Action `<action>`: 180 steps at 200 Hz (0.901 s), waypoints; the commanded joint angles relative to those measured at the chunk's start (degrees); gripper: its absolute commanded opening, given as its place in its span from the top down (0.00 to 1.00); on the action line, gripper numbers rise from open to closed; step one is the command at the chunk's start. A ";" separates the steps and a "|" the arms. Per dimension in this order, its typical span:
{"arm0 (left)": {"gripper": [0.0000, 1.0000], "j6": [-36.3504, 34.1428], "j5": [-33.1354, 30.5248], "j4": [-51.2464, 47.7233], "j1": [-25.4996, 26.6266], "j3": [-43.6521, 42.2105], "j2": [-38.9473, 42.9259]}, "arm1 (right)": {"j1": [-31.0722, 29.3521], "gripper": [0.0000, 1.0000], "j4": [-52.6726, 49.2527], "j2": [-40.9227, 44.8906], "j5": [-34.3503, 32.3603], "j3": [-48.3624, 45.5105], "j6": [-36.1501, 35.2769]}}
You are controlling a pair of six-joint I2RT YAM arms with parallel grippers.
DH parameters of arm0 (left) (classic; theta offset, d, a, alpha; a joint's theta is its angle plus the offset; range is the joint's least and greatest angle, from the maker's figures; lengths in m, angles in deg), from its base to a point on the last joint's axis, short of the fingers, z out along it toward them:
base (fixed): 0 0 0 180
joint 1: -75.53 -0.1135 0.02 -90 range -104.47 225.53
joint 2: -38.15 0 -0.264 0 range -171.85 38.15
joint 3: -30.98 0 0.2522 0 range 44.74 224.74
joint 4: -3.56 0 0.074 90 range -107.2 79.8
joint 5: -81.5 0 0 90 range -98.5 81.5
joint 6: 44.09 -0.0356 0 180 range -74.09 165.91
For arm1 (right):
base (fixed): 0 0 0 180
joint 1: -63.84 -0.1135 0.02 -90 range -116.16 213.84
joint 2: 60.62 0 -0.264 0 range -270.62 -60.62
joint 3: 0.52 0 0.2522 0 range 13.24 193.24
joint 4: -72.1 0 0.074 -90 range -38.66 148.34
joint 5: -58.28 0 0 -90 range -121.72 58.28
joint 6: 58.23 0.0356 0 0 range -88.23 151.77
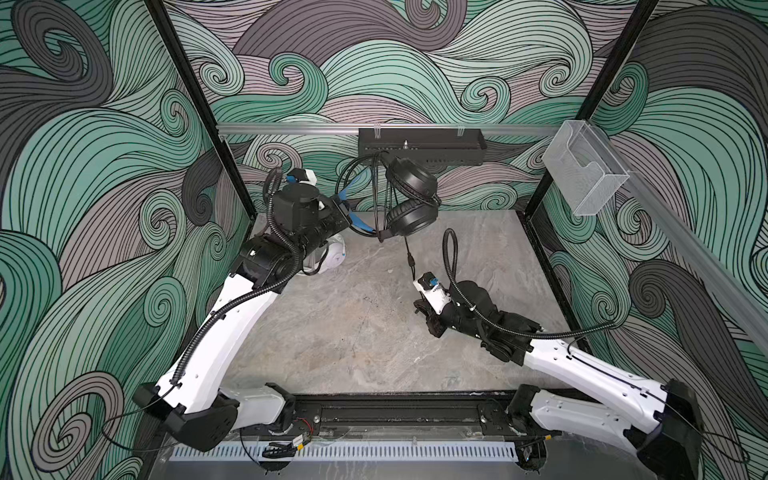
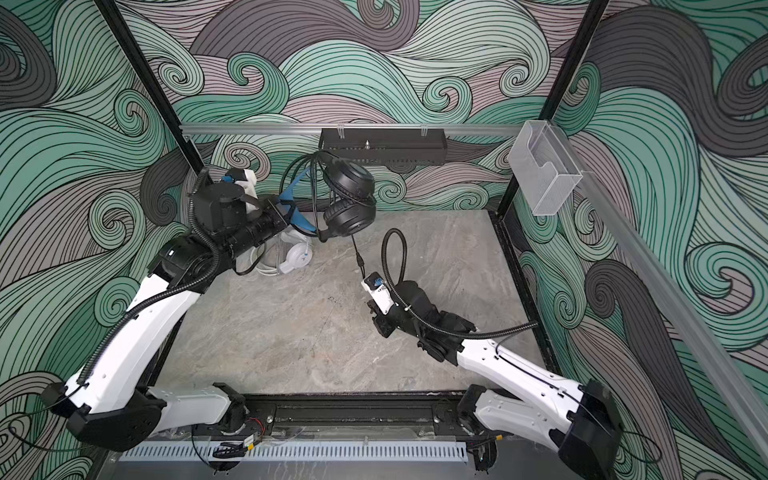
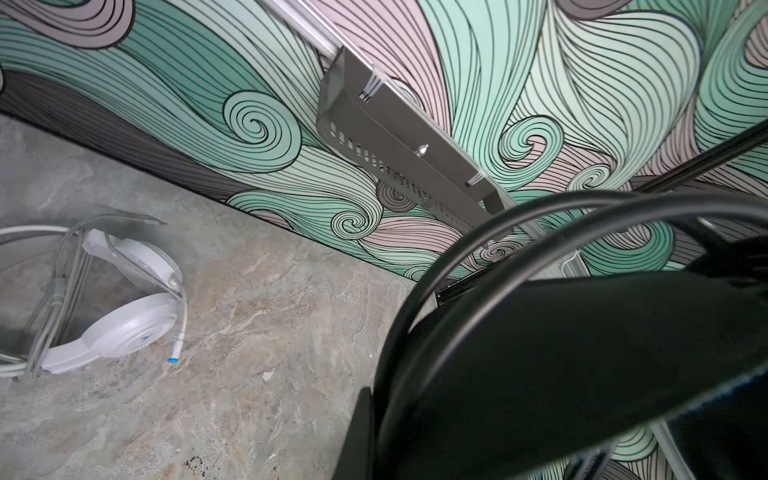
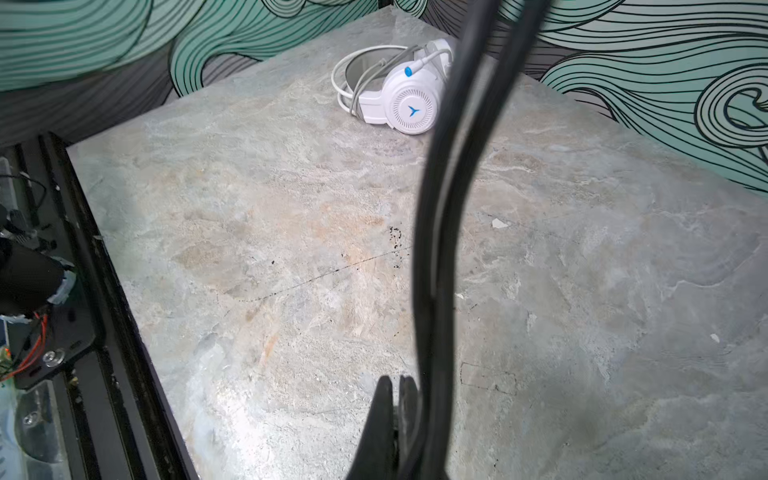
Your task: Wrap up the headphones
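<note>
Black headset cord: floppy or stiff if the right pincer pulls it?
Probably floppy: the black cord hangs in loose loops from the black headphones. Likely springy too, since it bows near the right pincer. Thin and smooth, so it may slip.

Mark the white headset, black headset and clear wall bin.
white headset (image 4: 412, 110), right wrist view, ear cup's blue logo
black headset (image 1: 411, 218), a top view, lower ear cup
clear wall bin (image 1: 582, 166), a top view, its clear body
</note>
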 commanded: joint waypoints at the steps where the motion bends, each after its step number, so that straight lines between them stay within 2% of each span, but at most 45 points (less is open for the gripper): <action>1: 1.00 10.03 -3.08 9.95 -0.94 0.75 0.26 | -2.00 1.00 -5.14 -1.96 -6.39 1.40 -3.09; 48: 1.00 16.06 -5.98 11.65 -0.98 -3.50 -1.36 | -5.92 1.00 -5.61 -4.95 -9.33 4.49 -6.35; 94: 1.00 15.62 -11.72 12.81 -0.94 -7.18 -4.19 | -11.30 1.00 -7.24 -5.75 -10.14 9.90 -9.96; 120: 1.00 9.93 -14.39 10.84 -0.78 -7.19 -5.85 | -13.33 1.00 -11.58 -6.17 -10.25 15.09 -11.69; 154: 1.00 -5.30 -22.22 8.38 2.14 -8.49 -6.04 | -13.79 1.00 -18.07 -7.43 -12.13 23.96 -14.83; 180: 1.00 -14.32 -22.98 7.56 3.40 -11.36 -4.35 | -13.76 1.00 -23.35 -9.16 -12.75 31.74 -18.19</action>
